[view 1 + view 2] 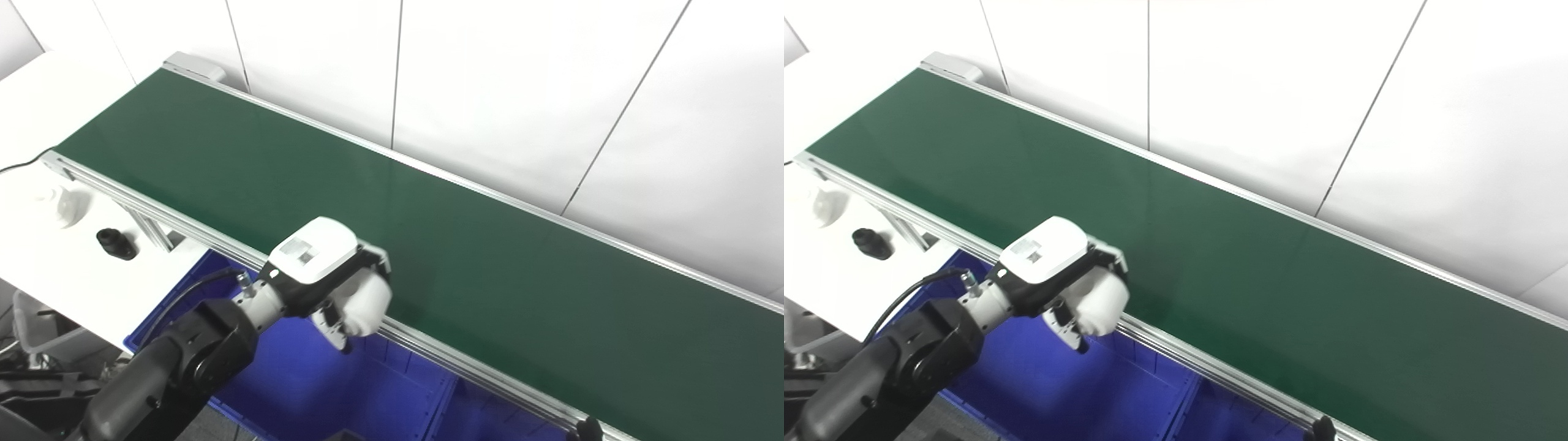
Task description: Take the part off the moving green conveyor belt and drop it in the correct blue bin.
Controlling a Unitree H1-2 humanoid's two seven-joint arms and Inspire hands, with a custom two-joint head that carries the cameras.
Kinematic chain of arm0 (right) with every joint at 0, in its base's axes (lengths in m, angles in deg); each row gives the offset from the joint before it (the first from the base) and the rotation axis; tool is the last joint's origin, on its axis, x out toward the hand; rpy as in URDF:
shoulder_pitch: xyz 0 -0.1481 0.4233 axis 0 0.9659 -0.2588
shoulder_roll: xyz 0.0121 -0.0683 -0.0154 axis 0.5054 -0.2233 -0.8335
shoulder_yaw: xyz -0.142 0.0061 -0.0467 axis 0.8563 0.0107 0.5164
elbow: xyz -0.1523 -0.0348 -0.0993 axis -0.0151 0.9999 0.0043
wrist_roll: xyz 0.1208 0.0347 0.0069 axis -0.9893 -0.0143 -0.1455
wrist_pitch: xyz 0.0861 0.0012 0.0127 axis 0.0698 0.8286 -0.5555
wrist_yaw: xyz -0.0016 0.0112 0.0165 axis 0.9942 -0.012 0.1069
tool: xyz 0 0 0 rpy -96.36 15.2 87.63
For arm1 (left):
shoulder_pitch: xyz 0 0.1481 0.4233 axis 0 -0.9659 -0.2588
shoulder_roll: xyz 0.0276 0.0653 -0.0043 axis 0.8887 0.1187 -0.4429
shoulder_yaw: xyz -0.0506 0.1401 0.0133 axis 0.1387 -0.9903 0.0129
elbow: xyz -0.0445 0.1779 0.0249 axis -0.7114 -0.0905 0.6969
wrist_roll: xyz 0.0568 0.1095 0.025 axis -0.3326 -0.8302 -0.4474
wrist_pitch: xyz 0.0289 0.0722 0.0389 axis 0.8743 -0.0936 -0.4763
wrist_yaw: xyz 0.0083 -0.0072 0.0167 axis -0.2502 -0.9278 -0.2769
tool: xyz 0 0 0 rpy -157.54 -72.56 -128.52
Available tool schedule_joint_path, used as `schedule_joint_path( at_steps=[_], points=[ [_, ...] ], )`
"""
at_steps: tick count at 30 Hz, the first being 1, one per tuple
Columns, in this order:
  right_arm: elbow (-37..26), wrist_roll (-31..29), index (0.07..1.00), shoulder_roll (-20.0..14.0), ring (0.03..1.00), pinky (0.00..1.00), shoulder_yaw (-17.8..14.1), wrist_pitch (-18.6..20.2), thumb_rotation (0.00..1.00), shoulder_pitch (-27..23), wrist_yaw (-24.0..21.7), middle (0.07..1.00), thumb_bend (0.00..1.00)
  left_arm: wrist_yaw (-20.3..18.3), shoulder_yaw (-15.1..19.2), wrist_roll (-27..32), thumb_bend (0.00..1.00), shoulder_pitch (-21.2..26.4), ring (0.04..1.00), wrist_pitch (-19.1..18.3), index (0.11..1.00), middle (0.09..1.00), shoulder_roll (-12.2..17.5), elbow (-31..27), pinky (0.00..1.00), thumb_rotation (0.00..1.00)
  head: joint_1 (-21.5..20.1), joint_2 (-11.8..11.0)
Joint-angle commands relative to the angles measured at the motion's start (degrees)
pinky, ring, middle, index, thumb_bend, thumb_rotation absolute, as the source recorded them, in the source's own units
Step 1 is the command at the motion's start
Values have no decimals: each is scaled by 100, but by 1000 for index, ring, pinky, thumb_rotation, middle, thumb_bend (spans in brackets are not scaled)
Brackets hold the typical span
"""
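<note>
My left hand [318,269] is at the near rail of the green conveyor belt [465,245], its white back facing up. Its fingers are shut on a white rounded part [367,303], which it holds over the rail's edge and above the blue bin [294,380]. The same hand [1053,269] and part [1099,300] show in the right eye view. The belt surface carries no other part. Only a small dark tip [589,427] at the bottom edge may belong to my right hand; its state is hidden.
The blue bin has dividers [446,392] that split it into compartments under the rail. A white table [37,257] at the left holds a white part [64,205] and a black part [116,243]. White wall panels stand behind the belt.
</note>
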Motion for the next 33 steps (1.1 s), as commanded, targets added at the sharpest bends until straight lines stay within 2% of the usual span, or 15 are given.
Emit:
schedule_joint_path(
  at_steps=[1,8,12,14,18,21,24,27,28,29,30,31,32,33],
  points=[
    [-154,-1,1000,54,1000,1000,61,-34,1000,109,-69,1000,509,287,178,-65,503,-54,425,124,490,509,170,65,396,0,-11,1],
    [-213,177,1000,140,1000,1000,149,47,1000,126,-22,1000,485,318,373,-160,503,-201,433,61,482,516,326,611,398,0,-20,7],
    [-190,206,1000,172,1000,1000,173,45,1000,113,-39,1000,495,354,641,-177,500,-159,441,-52,467,538,497,851,417,0,-47,4],
    [-141,175,1000,184,1000,1000,181,-54,1000,101,-62,1000,499,210,838,-134,501,-162,433,-169,478,534,618,843,412,0,-55,6],
    [-209,163,1000,217,1000,1000,190,26,1000,131,-39,1000,522,-178,1063,144,501,-231,436,-367,473,530,766,658,404,0,-89,8],
    [-222,191,1000,227,1000,1000,186,26,1000,139,-22,1000,518,-300,1112,382,501,-334,446,-421,462,532,743,446,407,0,-140,35],
    [-204,192,1000,221,1000,1000,167,5,1000,141,-23,1000,524,-553,1110,402,502,-407,442,-664,465,527,652,84,403,0,-139,24],
    [-225,133,1000,196,1000,1000,167,55,1000,147,-64,1000,530,-1075,1086,146,503,-445,455,-1116,465,525,566,-349,421,0,-147,23],
    [-237,109,1000,190,1000,1000,169,68,1000,151,-75,1000,526,-1296,1070,29,517,-447,560,-1266,481,607,571,-475,480,37,-159,25],
    [-224,117,1000,196,1000,1000,165,44,1000,153,-68,1000,524,-1687,1027,-101,519,-447,588,-1430,484,629,653,-653,499,45,-159,25],
    [-211,134,1000,203,1000,1000,163,20,1000,157,-56,1000,522,-2076,988,-192,801,-447,690,-1554,597,709,751,-825,624,208,-175,30],
    [-205,156,1000,212,1000,1000,160,11,1000,161,-41,1000,525,-2692,938,-327,936,-417,818,-1773,740,818,869,-1058,815,422,-175,30],
    [-214,189,1000,212,1000,1000,161,22,1000,168,-30,1000,527,-3288,894,-464,949,-378,845,-1949,773,845,983,-1277,852,471,-199,42],
    [-233,206,1000,213,1000,1000,164,46,1000,175,-24,1000,529,-3732,864,-597,975,-344,899,-2047,839,897,1062,-1448,925,566,-208,49]
  ],
)
